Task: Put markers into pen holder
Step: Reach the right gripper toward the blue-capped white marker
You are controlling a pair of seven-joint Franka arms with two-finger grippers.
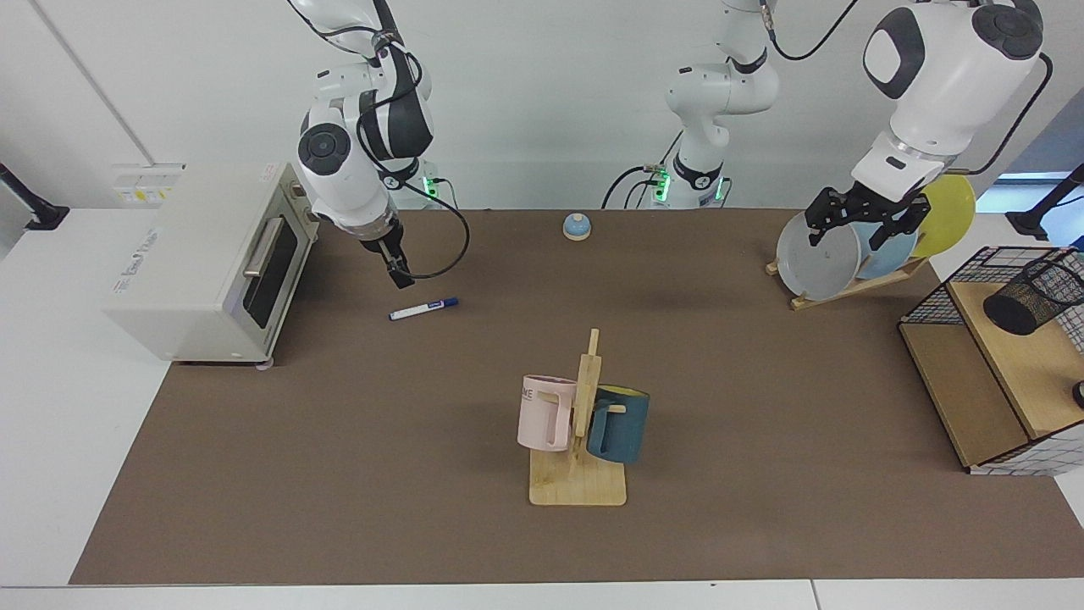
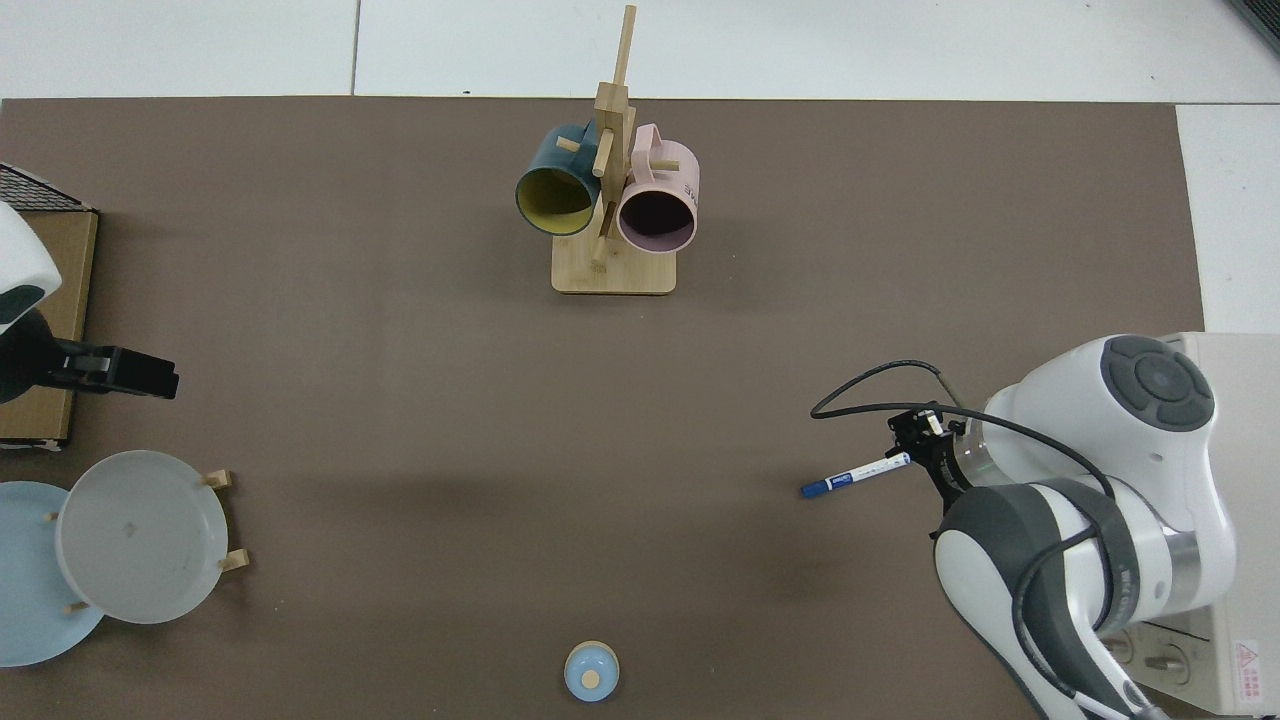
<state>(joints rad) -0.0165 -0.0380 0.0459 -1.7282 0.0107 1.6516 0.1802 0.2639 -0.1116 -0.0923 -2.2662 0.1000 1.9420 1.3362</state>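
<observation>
Brown matting covered the table (image 1: 339, 474). On it lay the slim white marker with a dark blue cap (image 1: 423, 308), flat, with the right end effector (image 1: 398, 273) hovering near its 11 o'clock; its fingers were fully open. At the plate rack, the left end effector (image 1: 857, 222) waited with fingers spread. Far at the marker's 3 o'clock, the black wire-mesh pen holder (image 1: 1031, 296) lay tipped on a wooden shelf.

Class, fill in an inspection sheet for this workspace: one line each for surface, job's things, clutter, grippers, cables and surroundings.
Surface: brown mat on a white table.
Job's things: marker lies flat on the mat; pen holder lies tipped on the wooden shelf of a wire basket.
Clutter: pink mug and dark blue mug on a wooden mug tree; plates in a rack; toaster oven; small blue knob-topped thing.
Grippers: right gripper hovers just above the marker's white end; left gripper waits open at the plates.
Cables: black cable loops off the right wrist.
Surroundings: white wall; robot arm bases in front of it.
</observation>
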